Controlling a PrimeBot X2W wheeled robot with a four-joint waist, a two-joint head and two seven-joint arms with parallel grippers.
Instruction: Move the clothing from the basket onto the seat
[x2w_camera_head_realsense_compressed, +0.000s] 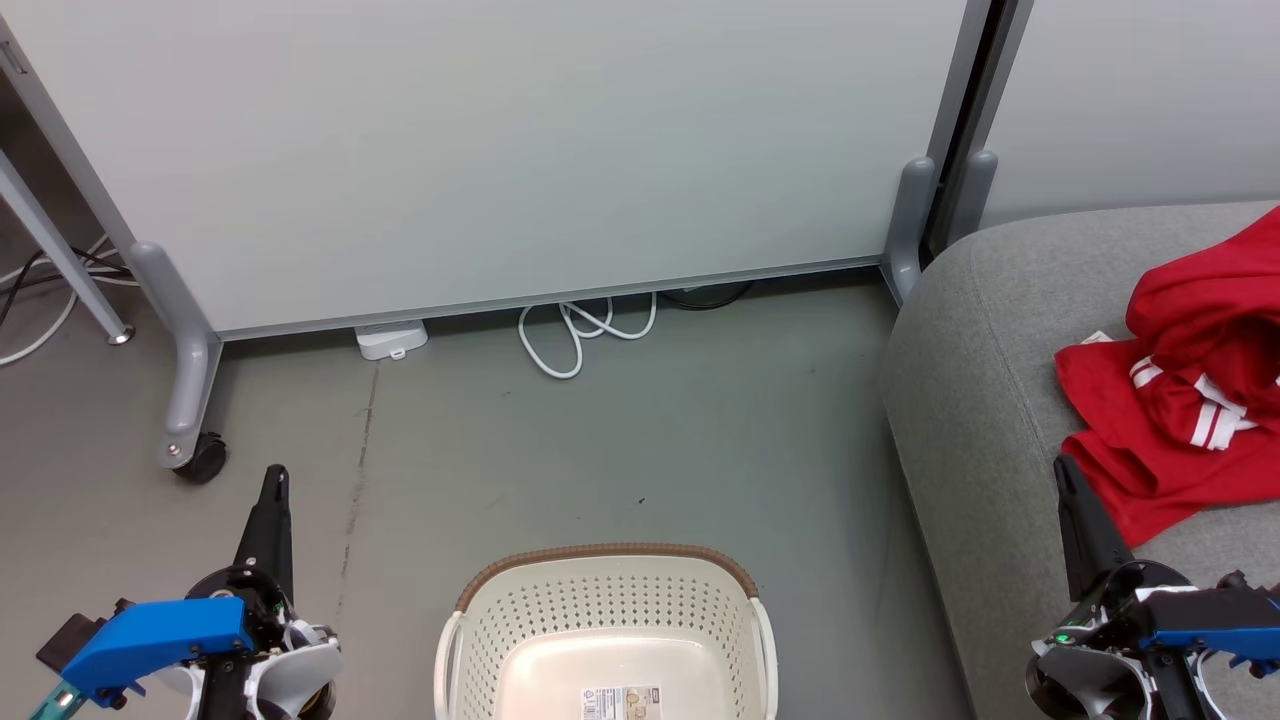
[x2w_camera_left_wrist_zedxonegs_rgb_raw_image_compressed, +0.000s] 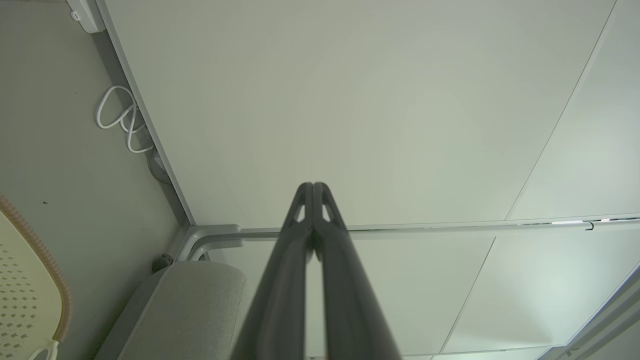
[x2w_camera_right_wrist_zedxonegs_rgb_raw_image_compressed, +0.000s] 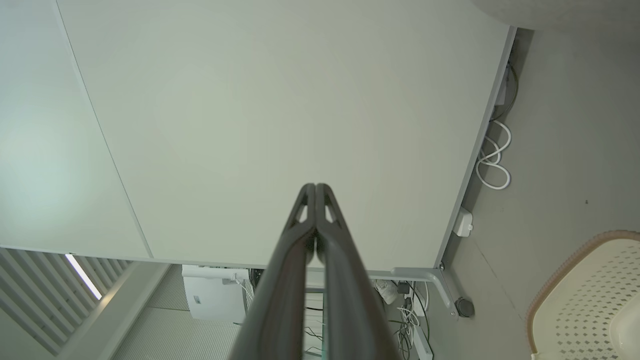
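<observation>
The red clothing (x2w_camera_head_realsense_compressed: 1190, 390) with white stripes lies crumpled on the grey seat (x2w_camera_head_realsense_compressed: 980, 400) at the right of the head view. On the floor at bottom centre stands the cream basket (x2w_camera_head_realsense_compressed: 610, 640), with nothing inside but the label on its bottom. My left gripper (x2w_camera_head_realsense_compressed: 275, 478) is shut, low at the left, away from the basket. My right gripper (x2w_camera_head_realsense_compressed: 1066, 470) is shut too, over the seat's front part, just left of the clothing. In the wrist views the left gripper (x2w_camera_left_wrist_zedxonegs_rgb_raw_image_compressed: 313, 186) and right gripper (x2w_camera_right_wrist_zedxonegs_rgb_raw_image_compressed: 316, 187) have their fingers pressed together, holding nothing.
A pale wheeled partition panel (x2w_camera_head_realsense_compressed: 500, 150) stands behind the basket, its caster foot (x2w_camera_head_realsense_compressed: 200, 455) at the left. A coiled white cable (x2w_camera_head_realsense_compressed: 575, 335) and a white power box (x2w_camera_head_realsense_compressed: 392, 340) lie at the panel's base. Grey floor (x2w_camera_head_realsense_compressed: 650, 450) lies between basket and panel.
</observation>
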